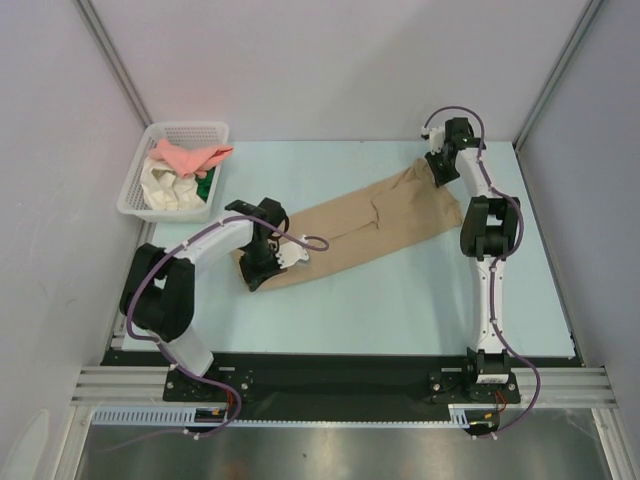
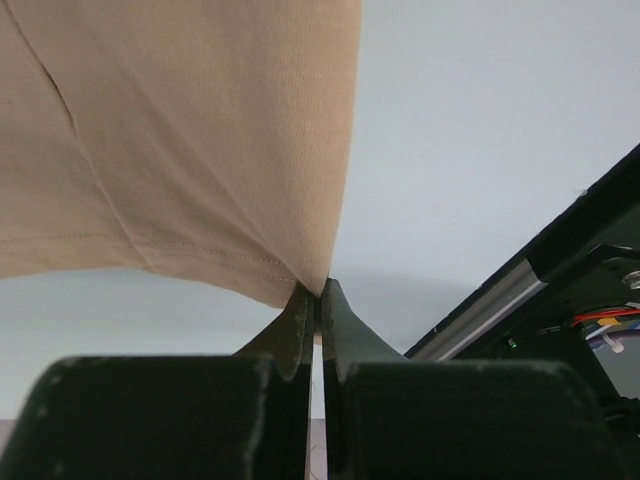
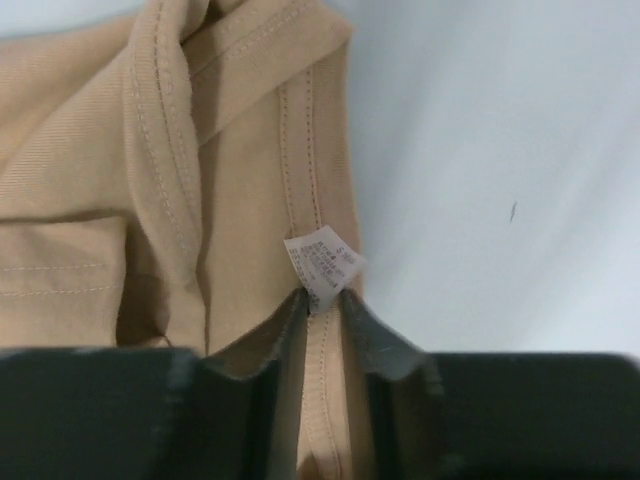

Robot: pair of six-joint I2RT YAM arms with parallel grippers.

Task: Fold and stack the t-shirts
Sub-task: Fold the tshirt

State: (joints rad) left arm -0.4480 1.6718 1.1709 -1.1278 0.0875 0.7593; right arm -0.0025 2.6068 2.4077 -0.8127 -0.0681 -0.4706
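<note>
Top view: I note the tan t-shirt (image 1: 370, 225) stretched diagonally across the table (image 1: 400, 300) between the left gripper (image 1: 252, 278) and the right gripper (image 1: 437, 172). The other t-shirts (image 1: 185, 165) lie in the basket (image 1: 135, 195).
Left wrist: fingers pinched tight on a hem corner.
Right wrist: fingers closing on cloth at the label (image 3: 322, 262).

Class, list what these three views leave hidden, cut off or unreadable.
1. Right wrist: print on the tan shirt's label, too small and blurred.
2. Top: green shirt, mostly covered by pink shirt in the basket.
3. Left wrist: tan shirt cut off by top and left edges.
</note>
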